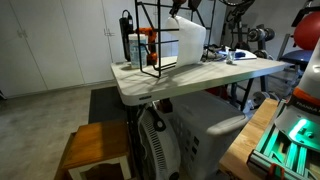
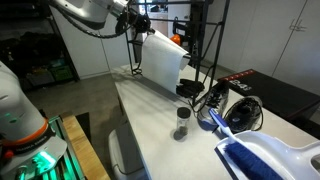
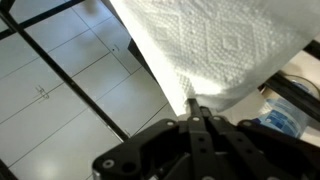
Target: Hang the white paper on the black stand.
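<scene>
Pinching one edge of the white paper (image 3: pixel 220 45) with the gripper (image 3: pixel 196 104), seen close up in the wrist view. Shut tight on that edge, fingers pressed together with the sheet between them.

Hanging down big and floppy from the gripper in both exterior views. Held up at the black stand (image 1: pixel 150 35), draped over one of its bars. Up near the height of the stand's top bars at the pinched edge. Low down near the counter (image 1: pixel 200 73) at the bottom edge; can't tell if touching it.

Behind the thin rods of the stand, an orange-and-black tool (image 1: pixel 148 42). Thin black rods also close by the sheet in the wrist view, with white cabinet doors showing through them.

Farther along the counter, well apart from the sheet, a small jar (image 2: pixel 182 122) standing up, and next to it some black gear (image 2: pixel 235 108). At the near end, a blue and white thing (image 2: pixel 268 156).

Bare counter between the sheet and the jar. Open air above the stand. Long counter edge close under the sheet on one side, with only floor past it.
</scene>
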Action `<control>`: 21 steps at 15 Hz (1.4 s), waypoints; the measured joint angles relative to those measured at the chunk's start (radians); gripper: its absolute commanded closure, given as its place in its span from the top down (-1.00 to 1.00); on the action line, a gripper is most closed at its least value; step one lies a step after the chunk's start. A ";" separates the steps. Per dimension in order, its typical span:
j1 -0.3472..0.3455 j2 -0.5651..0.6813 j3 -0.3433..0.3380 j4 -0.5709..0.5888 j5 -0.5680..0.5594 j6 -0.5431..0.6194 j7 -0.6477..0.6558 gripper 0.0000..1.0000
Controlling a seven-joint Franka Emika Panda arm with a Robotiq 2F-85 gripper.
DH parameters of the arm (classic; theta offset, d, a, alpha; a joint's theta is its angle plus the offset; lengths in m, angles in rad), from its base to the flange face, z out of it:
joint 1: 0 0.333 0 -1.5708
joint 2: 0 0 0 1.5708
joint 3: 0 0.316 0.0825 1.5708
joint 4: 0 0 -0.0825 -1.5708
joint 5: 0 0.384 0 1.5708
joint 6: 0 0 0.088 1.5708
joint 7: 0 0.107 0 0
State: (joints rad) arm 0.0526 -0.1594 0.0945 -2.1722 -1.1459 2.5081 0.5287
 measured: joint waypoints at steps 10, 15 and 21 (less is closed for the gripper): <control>-0.008 0.054 -0.001 0.068 -0.120 -0.002 -0.004 -1.00; -0.008 0.067 -0.011 0.068 -0.146 0.069 -0.054 -1.00; -0.013 0.084 -0.037 0.055 -0.103 0.181 -0.209 -0.48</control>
State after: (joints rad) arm 0.0393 -0.0757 0.0573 -2.1176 -1.2489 2.6894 0.3196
